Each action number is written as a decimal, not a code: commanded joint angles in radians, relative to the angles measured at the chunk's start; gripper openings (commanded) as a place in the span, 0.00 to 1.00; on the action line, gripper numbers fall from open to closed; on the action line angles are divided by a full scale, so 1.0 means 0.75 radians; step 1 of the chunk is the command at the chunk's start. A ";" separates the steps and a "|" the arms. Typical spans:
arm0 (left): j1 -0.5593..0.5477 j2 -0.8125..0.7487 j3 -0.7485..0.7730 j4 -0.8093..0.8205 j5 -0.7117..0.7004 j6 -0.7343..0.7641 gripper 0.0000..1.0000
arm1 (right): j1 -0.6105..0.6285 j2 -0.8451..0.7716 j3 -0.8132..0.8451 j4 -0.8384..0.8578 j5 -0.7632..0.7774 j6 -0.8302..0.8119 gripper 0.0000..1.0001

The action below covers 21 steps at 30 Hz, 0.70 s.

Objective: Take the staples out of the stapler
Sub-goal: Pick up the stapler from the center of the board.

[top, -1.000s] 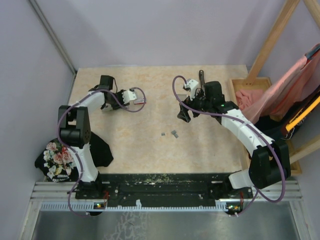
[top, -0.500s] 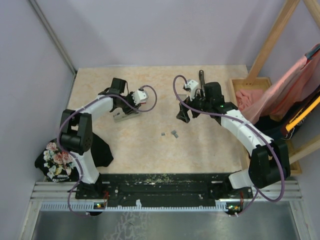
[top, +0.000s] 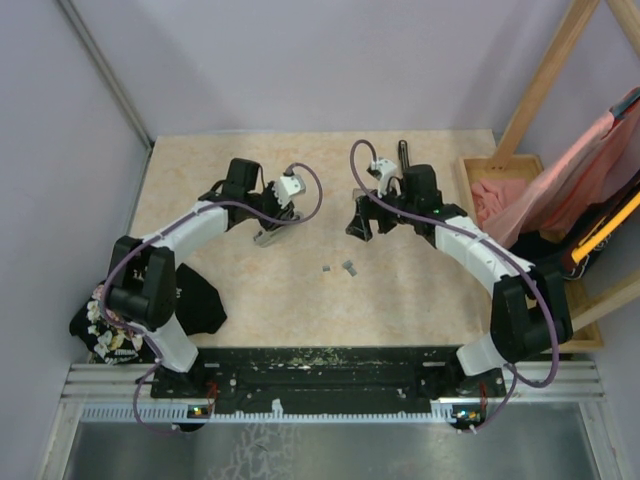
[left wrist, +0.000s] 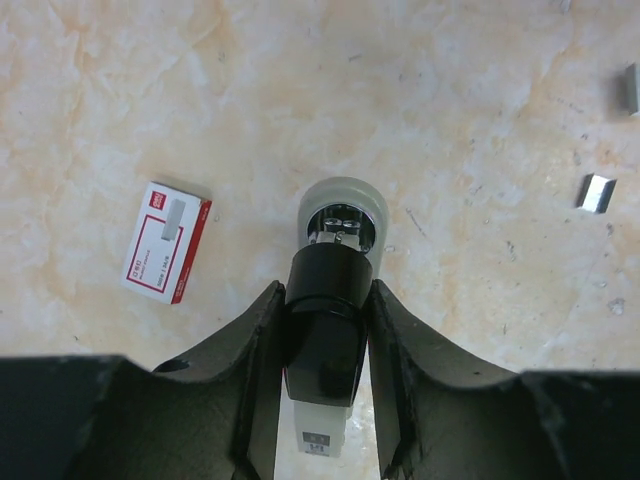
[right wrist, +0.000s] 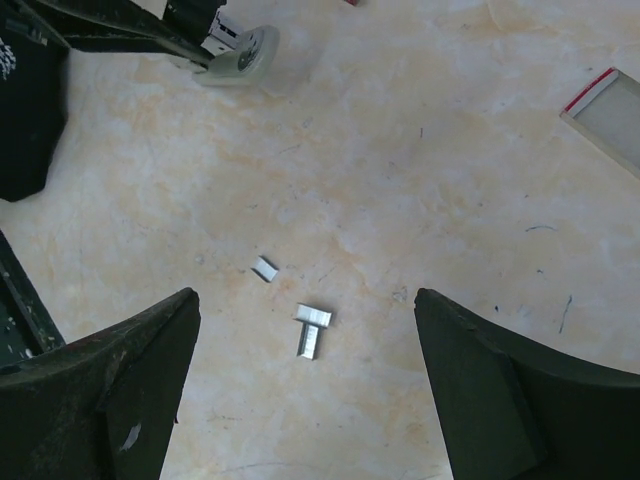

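My left gripper (top: 275, 222) is shut on the stapler (top: 264, 238) and holds it left of the table's centre. In the left wrist view the stapler (left wrist: 335, 250) has a black body over a pale grey base, and its round front end points away from me between my fingers (left wrist: 262, 330). Short grey staples (top: 348, 266) lie loose on the table at the centre, with another strip (top: 327, 268) beside them. My right gripper (top: 358, 228) is open and empty just above them. In the right wrist view the staples (right wrist: 312, 318) lie between the spread fingers (right wrist: 150, 350), and the stapler (right wrist: 240, 50) shows at the top left.
A red-and-white staple box (left wrist: 167, 241) lies beyond the stapler. A wooden tray with pink cloth (top: 500, 190) stands at the right edge. A black cloth and a flowered object (top: 120, 320) lie at the near left. A white, red-edged flat piece (right wrist: 605, 110) lies to the right.
My left arm has carried the stapler right and toward the table's centre. My right gripper has shifted slightly left and stays open above the staples.
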 commanded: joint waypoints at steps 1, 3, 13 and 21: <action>-0.027 -0.093 -0.005 0.133 0.097 -0.129 0.00 | 0.000 0.050 0.010 0.145 -0.035 0.186 0.88; -0.046 -0.114 -0.019 0.155 0.113 -0.140 0.00 | -0.001 0.082 0.032 0.152 -0.041 0.248 0.86; -0.108 -0.232 -0.262 0.482 0.127 -0.222 0.00 | 0.004 0.222 0.172 0.169 -0.068 0.437 0.76; -0.159 -0.316 -0.444 0.756 0.121 -0.311 0.00 | 0.050 0.332 0.198 0.207 -0.062 0.522 0.70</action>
